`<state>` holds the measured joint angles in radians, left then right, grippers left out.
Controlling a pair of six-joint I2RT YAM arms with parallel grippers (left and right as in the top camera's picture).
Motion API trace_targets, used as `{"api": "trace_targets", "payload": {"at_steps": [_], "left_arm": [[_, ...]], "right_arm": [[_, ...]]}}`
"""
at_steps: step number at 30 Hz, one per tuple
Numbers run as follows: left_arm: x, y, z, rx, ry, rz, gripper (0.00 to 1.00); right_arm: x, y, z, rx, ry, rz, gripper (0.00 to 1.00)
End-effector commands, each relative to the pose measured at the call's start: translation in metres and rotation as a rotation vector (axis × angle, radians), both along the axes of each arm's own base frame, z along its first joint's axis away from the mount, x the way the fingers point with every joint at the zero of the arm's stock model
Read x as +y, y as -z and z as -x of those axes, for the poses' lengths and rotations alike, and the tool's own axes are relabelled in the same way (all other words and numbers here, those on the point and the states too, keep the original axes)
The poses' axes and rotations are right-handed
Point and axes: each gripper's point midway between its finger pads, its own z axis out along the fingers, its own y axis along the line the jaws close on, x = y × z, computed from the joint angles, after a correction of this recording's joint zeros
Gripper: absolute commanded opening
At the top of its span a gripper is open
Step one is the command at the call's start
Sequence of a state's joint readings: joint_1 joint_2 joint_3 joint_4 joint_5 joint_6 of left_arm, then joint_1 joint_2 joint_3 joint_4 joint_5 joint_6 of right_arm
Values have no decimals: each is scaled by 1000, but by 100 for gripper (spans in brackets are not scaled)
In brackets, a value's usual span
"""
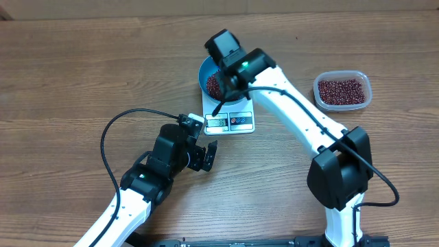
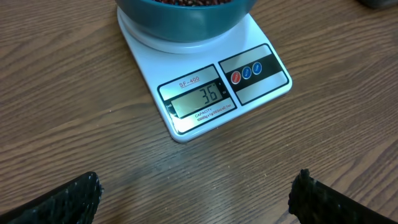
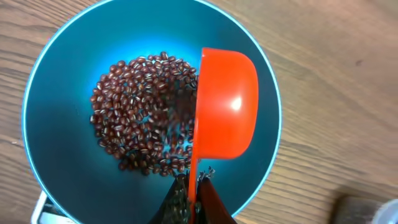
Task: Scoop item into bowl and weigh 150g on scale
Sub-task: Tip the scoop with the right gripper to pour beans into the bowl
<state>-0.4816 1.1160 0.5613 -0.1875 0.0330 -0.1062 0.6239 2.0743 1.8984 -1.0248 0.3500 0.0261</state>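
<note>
1. The bowl (image 1: pixel 203 71) is stood on the scale (image 1: pixel 230 123), near the middle of the bench (image 1: pixel 68 68). A loose heap of beans (image 3: pixel 140 118) is held in its bottom.
2. The right pincer (image 3: pixel 189 196) is pressed together on the handle of the scoop (image 3: pixel 227 102). The scoop is held over the bowl and tipped on its side. In the wrist view its mouth is turned toward 9 o'clock and its handle is run toward 6 o'clock into the jaws. Blurred beans are seen at its lip, so a pour is judged to be under way.
3. The left pincer (image 1: pixel 207 156) is spread wide and nothing is held in it. It is placed at 7 o'clock from the scale, apart from it, and the display (image 2: pixel 202 98) is faced by its camera.
4. On the display 36 is shown, so the weight is judged far short of the target and several more scoops are likely needed.
5. More beans are kept in the tub (image 1: pixel 343 108). In the overhead view it lies at 3 o'clock from the right pincer, well apart, with its long axis run from 9 to 3 o'clock. The right arm is much the nearer to it, since the left arm is set on the other side of the scale.
6. Once emptied, the scoop is best swung toward 3 o'clock by the right arm and dipped along that long axis.
</note>
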Motion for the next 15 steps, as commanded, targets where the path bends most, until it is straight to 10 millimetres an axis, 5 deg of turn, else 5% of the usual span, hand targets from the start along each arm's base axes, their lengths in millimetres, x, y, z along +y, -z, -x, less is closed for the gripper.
{"api": "trace_targets", "payload": {"at_steps": [1, 10, 15], "left_arm": [[3, 4, 0, 12, -19, -1, 100], [3, 4, 0, 12, -19, -1, 99], [3, 4, 0, 12, -19, -1, 100]], "right_arm": [[-4, -24, -8, -94, 24, 52, 4], [2, -28, -5, -62, 4, -26, 4], [-2, -58, -5, -36, -19, -215, 4]]}}
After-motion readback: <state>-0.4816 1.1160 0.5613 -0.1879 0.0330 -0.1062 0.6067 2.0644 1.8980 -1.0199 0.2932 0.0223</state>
